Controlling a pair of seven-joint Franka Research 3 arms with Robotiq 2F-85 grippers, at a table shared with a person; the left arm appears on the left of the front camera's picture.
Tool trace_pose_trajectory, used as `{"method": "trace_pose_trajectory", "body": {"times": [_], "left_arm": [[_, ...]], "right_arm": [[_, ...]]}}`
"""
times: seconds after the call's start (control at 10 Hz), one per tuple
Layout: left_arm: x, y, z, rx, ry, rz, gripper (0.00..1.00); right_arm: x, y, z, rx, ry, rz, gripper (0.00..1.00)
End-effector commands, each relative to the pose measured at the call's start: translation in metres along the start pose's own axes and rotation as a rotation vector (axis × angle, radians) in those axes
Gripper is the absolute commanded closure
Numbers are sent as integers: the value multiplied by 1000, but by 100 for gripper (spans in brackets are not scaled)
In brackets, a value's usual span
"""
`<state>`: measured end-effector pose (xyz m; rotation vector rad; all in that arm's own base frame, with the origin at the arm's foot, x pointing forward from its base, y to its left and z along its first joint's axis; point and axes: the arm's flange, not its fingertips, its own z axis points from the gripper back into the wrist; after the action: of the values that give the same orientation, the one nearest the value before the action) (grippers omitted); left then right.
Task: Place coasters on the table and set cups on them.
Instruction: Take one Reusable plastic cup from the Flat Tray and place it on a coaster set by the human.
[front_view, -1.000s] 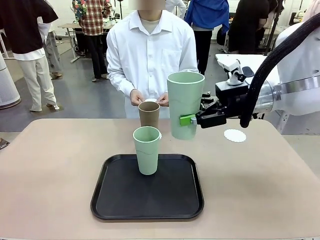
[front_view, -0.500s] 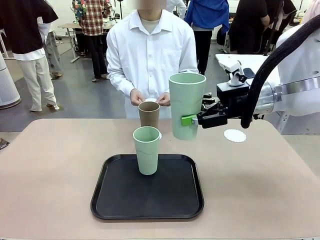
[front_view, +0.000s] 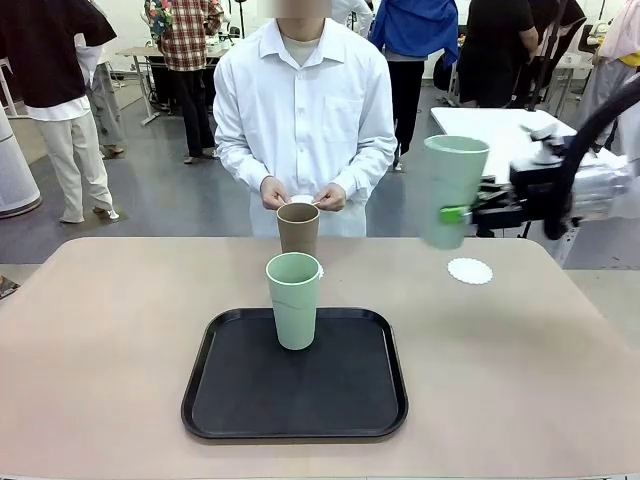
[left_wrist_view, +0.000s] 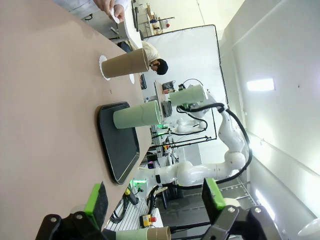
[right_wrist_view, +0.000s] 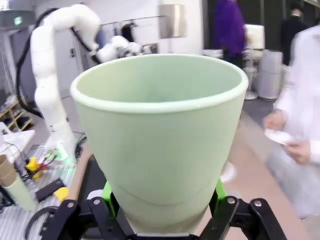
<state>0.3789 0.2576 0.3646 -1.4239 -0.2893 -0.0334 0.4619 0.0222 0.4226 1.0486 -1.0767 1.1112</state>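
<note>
Caught the right gripper (front_view: 455, 213) with its fingers clamped on the lower part of a tall pale mint-green matte tumbler (front_view: 455, 185), holding it upright in the air over the far right side of the big beige-tan bench (front_view: 100, 330). Spotted a small round white lacy paper coaster (front_view: 470, 270) lying bare near that far right edge, right under the raised tumbler in the front view. Checked the right wrist camera too: green pads squeezed against both sides of the tumbler near its base. Found a second mint-green tumbler (front_view: 294, 300) standing upright toward the far edge of a black square tray (front_view: 230, 400) sitting mid-bench by the near edge. Noticed a tan-brown tumbler (front_view: 298, 228) just behind it, upright on another white coaster (left_wrist_view: 103, 67) near the far edge. Saw the person's hands (front_view: 272, 193) pinching a third coaster (front_view: 301, 201) just past the far edge. Got the left gripper (left_wrist_view: 154, 196) with fingers spread wide apart, nothing between them.
</note>
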Motion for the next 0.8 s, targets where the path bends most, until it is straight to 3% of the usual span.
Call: {"method": "trace_pose_trajectory", "body": {"times": [0.0,0.3,0.7], "left_arm": [[0,-2,1,-10,-3,-13,0],[0,-2,1,-10,-3,-13,0],[0,-2,1,-10,-3,-13,0]], "right_arm": [[3,-48,35,-63,-45,24,17],[3,-82,93,-198,-30,15,17],[-1,-102,104,-263,-11,-4,17]]}}
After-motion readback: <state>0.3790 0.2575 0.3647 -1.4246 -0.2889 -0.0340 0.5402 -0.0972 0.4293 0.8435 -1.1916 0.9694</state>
